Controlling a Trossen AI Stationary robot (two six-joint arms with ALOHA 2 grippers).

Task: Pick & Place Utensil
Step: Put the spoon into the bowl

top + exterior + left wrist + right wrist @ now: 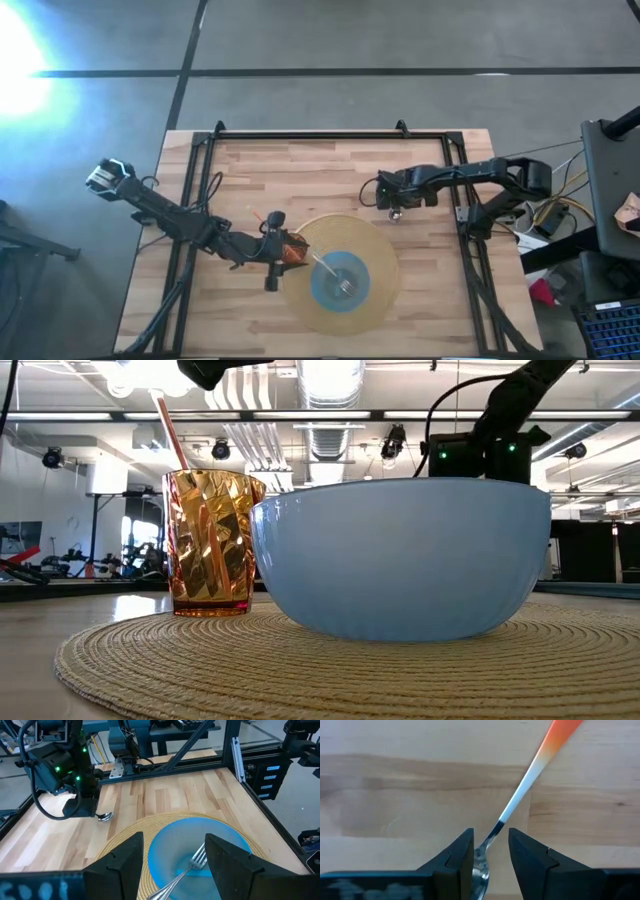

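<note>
A spoon with a white-to-orange handle (535,767) lies flat on the wood just beyond the woven mat's far edge; its metal bowl (104,816) also shows in the left wrist view. My right gripper (491,834) (395,208) is open and points down, one finger on each side of the spoon's neck; I cannot tell whether they touch it. A fork (192,865) lies in the blue bowl (340,280), handle leaning on the rim. My left gripper (172,840) hovers open over the amber cup, beside the bowl's left rim.
The round woven mat (120,660) carries the blue bowl (400,560) and the amber cup (210,545) with a red-and-white straw (172,430). A black frame (330,135) runs along the table's far, left and right sides. Bare wood lies left of and beyond the mat.
</note>
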